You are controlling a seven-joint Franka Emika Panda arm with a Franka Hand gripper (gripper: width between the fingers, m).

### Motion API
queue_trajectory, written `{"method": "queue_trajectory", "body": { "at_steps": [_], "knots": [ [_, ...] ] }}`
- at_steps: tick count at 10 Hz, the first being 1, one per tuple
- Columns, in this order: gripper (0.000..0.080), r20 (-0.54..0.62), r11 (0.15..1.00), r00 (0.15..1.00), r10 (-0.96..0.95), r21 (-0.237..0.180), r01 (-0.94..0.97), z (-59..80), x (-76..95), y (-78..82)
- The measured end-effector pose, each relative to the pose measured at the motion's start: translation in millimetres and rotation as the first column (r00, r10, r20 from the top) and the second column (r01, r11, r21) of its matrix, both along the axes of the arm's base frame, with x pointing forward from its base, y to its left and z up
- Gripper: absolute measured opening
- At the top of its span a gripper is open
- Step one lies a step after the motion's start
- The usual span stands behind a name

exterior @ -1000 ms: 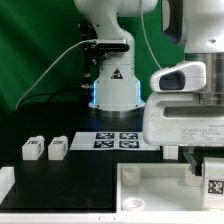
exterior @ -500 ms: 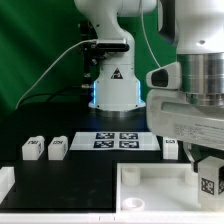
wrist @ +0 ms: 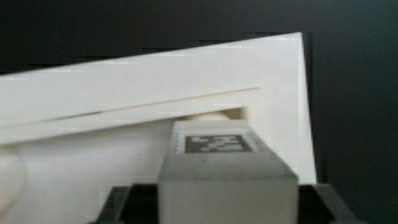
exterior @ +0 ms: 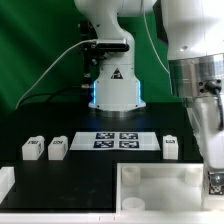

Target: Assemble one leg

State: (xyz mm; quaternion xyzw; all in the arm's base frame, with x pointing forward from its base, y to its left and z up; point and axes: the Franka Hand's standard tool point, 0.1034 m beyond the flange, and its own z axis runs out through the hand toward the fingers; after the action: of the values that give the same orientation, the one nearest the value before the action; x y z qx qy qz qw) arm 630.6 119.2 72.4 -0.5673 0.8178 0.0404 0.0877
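Twisting its hand about the wrist in the exterior view over the last second, the arm has uncovered the right end of the marker board [exterior: 119, 139] and a small white leg [exterior: 170, 147] standing just beside it on the black desk [exterior: 80, 170]. Two more legs [exterior: 33, 149] [exterior: 57, 148] sit side by side near the desk's left edge in that view, well apart from the board. At the lower right corner of the exterior view the pincer [exterior: 213, 180] is low over the right edge of the large white panel [exterior: 160, 185], with a tagged block between its fingers. The wrist view confirms it: the pincer [wrist: 217, 195] is clamped on a held leg [wrist: 217, 160], tag facing the camera, with its dark fingers [wrist: 125, 205] pressed against both sides, over the panel's rim.
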Motion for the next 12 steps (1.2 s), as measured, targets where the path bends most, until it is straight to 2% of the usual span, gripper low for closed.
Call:
{"method": "queue_trajectory", "body": {
  "at_steps": [1,2,3,4,5,7,10,11,12],
  "knots": [
    [0.0294,-0.004,1.0,1.0,-0.01,0.0,0.01,-0.2,-0.4,0.3],
    [0.0473,0.001,1.0,1.0,0.027,-0.003,-0.027,-0.8,-0.7,0.2],
    [0.0473,0.005,0.998,0.998,0.055,-0.006,-0.055,-1.0,-0.8,0.2],
    [0.0588,0.011,0.996,0.996,0.093,-0.011,-0.093,-1.5,-0.9,0.2],
    [0.0637,0.03,0.973,0.972,0.232,-0.028,-0.231,-2.8,-1.3,-0.2],
    [0.0646,0.054,0.81,0.809,0.585,-0.086,-0.58,-2.7,-2.7,0.9],
    [0.0648,0.065,0.65,0.647,0.759,-0.126,-0.75,-3.2,-2.8,-1.3],
    [0.0648,0.042,0.453,0.452,0.891,-0.168,-0.876,-3.4,-3.6,-3.5],
    [0.0648,0.004,0.257,0.26,0.966,-0.178,-0.95,-1.6,-3.8,-2.8]
  ]
}}
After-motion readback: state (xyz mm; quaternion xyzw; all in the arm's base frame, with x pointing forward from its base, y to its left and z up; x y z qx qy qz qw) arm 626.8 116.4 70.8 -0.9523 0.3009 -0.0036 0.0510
